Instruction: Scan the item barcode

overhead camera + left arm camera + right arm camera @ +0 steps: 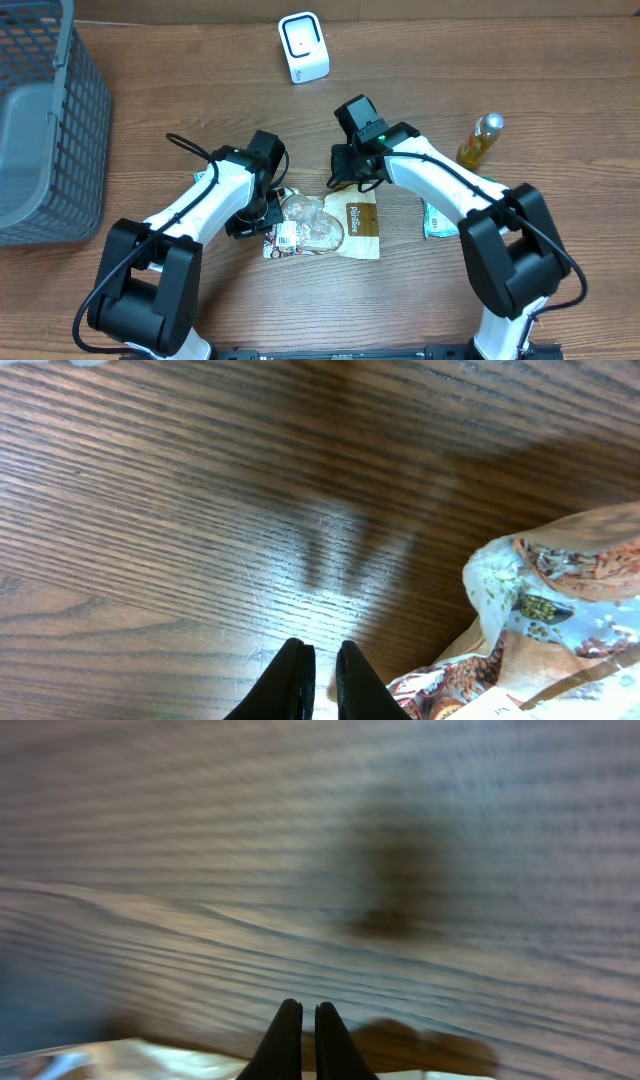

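Note:
The item, a crinkled clear snack bag (318, 226) with a brown label and a small white sticker (286, 237), lies flat on the wooden table between my two arms. The white barcode scanner (303, 47) stands at the back of the table. My left gripper (264, 214) sits low at the bag's left edge. In the left wrist view its jaws (322, 650) are slightly open over bare wood, with the bag (560, 585) just to their right. My right gripper (340, 182) hovers at the bag's far edge. Its jaws (307, 1008) are shut with nothing visible between them.
A grey plastic basket (45, 130) takes up the far left. An amber bottle (480, 140) stands at the right. A green packet (438, 218) lies partly under my right arm. The right wrist view is blurred.

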You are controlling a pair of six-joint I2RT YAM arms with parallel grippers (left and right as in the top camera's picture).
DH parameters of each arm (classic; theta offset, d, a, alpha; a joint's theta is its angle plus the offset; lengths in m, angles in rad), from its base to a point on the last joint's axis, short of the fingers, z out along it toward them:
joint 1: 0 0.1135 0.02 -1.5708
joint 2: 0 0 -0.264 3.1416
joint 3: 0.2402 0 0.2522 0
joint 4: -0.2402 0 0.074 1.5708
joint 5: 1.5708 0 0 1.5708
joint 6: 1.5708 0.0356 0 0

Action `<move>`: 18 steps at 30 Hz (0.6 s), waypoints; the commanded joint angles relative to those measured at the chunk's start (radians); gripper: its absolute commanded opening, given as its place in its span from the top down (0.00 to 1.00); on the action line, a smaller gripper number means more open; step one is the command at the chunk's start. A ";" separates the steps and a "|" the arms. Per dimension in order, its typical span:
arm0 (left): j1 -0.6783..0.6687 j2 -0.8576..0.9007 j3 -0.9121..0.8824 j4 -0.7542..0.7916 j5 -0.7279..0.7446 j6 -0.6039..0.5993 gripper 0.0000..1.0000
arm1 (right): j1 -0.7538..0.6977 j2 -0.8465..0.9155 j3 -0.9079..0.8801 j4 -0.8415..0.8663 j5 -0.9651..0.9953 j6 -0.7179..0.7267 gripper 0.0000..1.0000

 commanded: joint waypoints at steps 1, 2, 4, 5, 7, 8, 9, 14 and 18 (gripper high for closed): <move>-0.002 -0.011 -0.001 0.002 0.012 0.005 0.86 | -0.009 0.029 -0.002 -0.023 0.036 0.000 0.96; -0.002 -0.011 -0.001 0.004 0.012 0.005 0.86 | -0.009 0.037 -0.002 -0.036 0.035 0.000 0.96; -0.002 -0.011 -0.001 0.005 0.012 0.005 0.86 | -0.009 0.041 -0.002 -0.061 0.035 0.000 0.95; -0.002 -0.011 -0.001 0.004 0.012 0.005 0.86 | -0.009 0.041 -0.002 -0.076 0.035 0.000 0.92; -0.002 -0.011 -0.001 0.004 0.012 0.005 0.86 | -0.009 0.041 -0.002 -0.095 0.035 0.000 0.89; -0.002 -0.011 -0.001 0.005 0.012 0.005 0.86 | -0.009 0.041 -0.002 -0.102 0.035 0.000 0.86; -0.002 -0.011 -0.001 0.007 0.012 0.005 0.86 | -0.009 0.041 -0.002 -0.105 0.035 0.000 0.84; -0.001 -0.011 0.006 0.009 0.016 0.014 0.96 | -0.011 0.039 0.002 -0.110 0.036 -0.003 0.88; 0.007 -0.013 0.084 -0.047 0.023 0.148 0.96 | -0.046 0.006 0.096 -0.167 0.035 -0.013 0.88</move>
